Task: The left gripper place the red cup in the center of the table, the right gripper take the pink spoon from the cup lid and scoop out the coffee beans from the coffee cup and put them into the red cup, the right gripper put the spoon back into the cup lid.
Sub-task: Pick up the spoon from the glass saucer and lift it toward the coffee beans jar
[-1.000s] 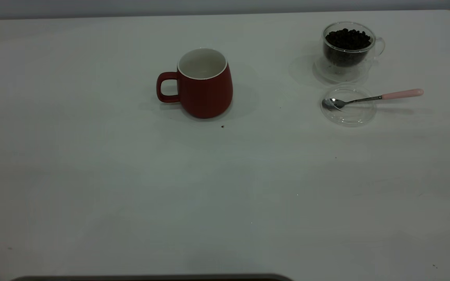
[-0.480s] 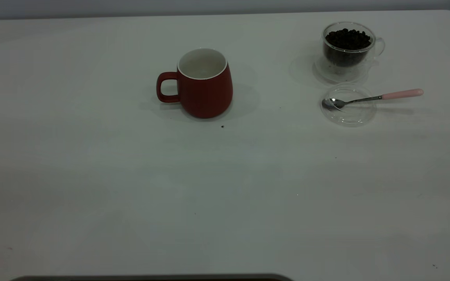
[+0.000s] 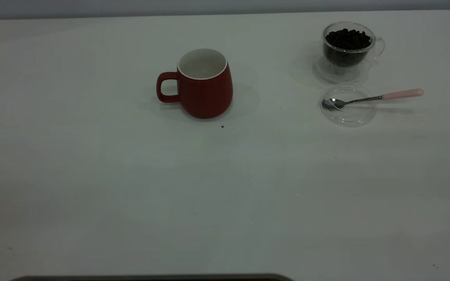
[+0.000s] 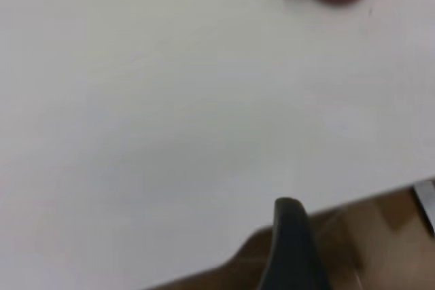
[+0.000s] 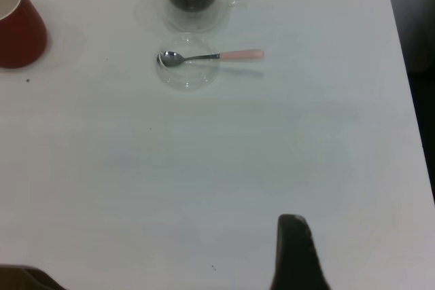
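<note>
On the white table [image 3: 92,175], seen from outside, my red cup [image 3: 203,84] stands upright near the middle. My coffee cup [image 3: 347,47] of beans stands far right, and just beside it the pink spoon [image 3: 373,97] lies with its bowl in the clear cup lid [image 3: 348,113].

From my left wrist, one dark finger [image 4: 292,249] of my left hand shows near the table edge; I cannot tell if that hand is open.

From my right wrist, it is the same: one finger [image 5: 296,256] shows, far from the spoon, and I cannot tell.

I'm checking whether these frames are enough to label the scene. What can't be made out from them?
- Both grippers: the exterior view shows neither arm; each wrist view shows only one dark finger at its edge, so open or shut can't be seen.
- Red cup: its bottom is hidden by its own wall; cut off by the edge in both wrist views.
- Dark speck by the cup: too small to identify.
- Coffee cup: rim cut off in the right wrist view.
</note>
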Robot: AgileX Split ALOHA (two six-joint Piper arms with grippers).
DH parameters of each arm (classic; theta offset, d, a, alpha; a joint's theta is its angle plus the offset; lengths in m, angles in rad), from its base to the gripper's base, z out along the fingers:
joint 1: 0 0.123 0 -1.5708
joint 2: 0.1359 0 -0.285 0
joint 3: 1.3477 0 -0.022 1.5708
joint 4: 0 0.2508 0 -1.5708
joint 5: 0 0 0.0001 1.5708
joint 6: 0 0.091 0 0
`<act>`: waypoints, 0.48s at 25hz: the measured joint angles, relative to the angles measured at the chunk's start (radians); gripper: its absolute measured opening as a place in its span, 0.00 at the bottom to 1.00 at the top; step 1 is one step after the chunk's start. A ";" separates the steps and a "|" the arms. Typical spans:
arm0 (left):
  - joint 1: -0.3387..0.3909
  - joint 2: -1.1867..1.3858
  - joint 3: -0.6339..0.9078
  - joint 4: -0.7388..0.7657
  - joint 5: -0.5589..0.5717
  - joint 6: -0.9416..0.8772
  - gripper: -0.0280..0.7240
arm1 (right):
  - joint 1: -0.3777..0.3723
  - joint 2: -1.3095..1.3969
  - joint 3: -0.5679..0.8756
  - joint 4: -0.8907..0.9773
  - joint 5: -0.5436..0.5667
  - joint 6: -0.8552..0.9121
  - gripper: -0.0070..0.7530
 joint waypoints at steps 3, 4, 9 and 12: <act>0.000 -0.008 0.000 0.000 0.002 0.000 0.82 | 0.000 0.000 0.000 0.000 0.000 0.000 0.71; 0.000 -0.008 0.000 0.000 0.003 0.000 0.82 | 0.000 0.000 0.000 0.000 0.000 0.000 0.71; 0.014 -0.008 0.000 0.000 0.003 0.000 0.82 | 0.000 0.000 0.000 0.000 0.000 0.000 0.71; 0.067 -0.008 0.000 0.000 0.004 0.000 0.82 | 0.000 0.000 0.000 0.000 0.000 0.000 0.71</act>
